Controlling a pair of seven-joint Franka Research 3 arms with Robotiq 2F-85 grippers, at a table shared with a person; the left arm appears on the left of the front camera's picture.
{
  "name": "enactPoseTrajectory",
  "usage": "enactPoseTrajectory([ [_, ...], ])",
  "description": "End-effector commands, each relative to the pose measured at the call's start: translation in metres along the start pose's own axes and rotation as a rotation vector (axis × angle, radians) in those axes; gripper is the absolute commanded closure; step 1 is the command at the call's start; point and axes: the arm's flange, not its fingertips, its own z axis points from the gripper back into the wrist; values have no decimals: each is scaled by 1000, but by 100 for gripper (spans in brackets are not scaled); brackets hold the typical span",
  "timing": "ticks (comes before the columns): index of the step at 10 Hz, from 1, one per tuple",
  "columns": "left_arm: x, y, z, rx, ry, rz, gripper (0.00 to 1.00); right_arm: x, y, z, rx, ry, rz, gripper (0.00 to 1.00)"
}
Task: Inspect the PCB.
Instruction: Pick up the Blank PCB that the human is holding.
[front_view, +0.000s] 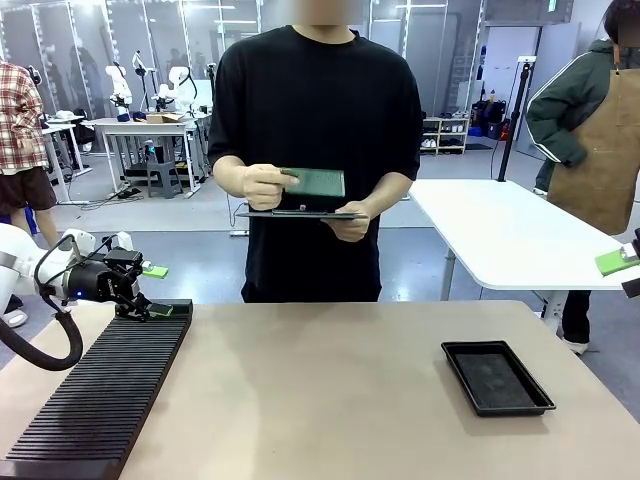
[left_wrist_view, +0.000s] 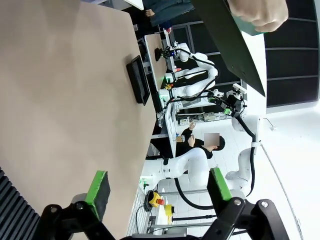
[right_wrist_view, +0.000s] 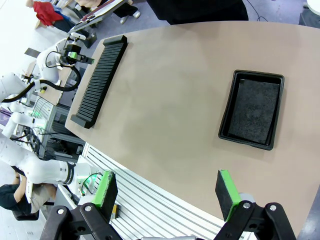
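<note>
Across the table the person holds the PCB up at chest height, a thin, flat, dull green rectangle pinched at its edge in one hand. Just beneath it lies a dark clipboard, level and propped from below by the other hand. My left gripper hangs at the far end of the ribbed rack, a long black strip of fine, evenly spaced slots. Its green pads are spread wide with only air between them, though I cannot tell whether the lower pad touches the rack. My right gripper hovers high over the near edge of the smooth tan table, its fingers also far apart and empty. To its left sits the shallow tray, black and rectangular with a raised glossy rim and a rough, grainy floor.
</note>
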Motion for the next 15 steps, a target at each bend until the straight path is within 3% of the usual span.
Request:
enactPoseTrajectory([
  [1, 2, 0, -1, -3, 2, -2, 0, 0, -1, 1, 9, -2, 15, 0],
  [3, 0, 0, 0, 0, 0, 0, 0, 0, -1, 1, 9, -2, 15, 0],
  [5, -15, -70, 36, 28, 37, 38, 0, 0, -1, 1, 9, -2, 15, 0],
  [9, -93, -163, 105, 261, 17, -23, 0, 0, -1, 1, 9, -2, 15, 0],
  [11, -140, -217, 127, 436, -1, -85, 0, 0, -1, 1, 9, -2, 15, 0],
  [13, -179, -253, 135, 692, -50, -174, 0, 0, -1, 1, 9, -2, 15, 0],
  [15, -198, -259, 128, 708, -56, -225, 0, 0, -1, 1, 9, -2, 15, 0],
])
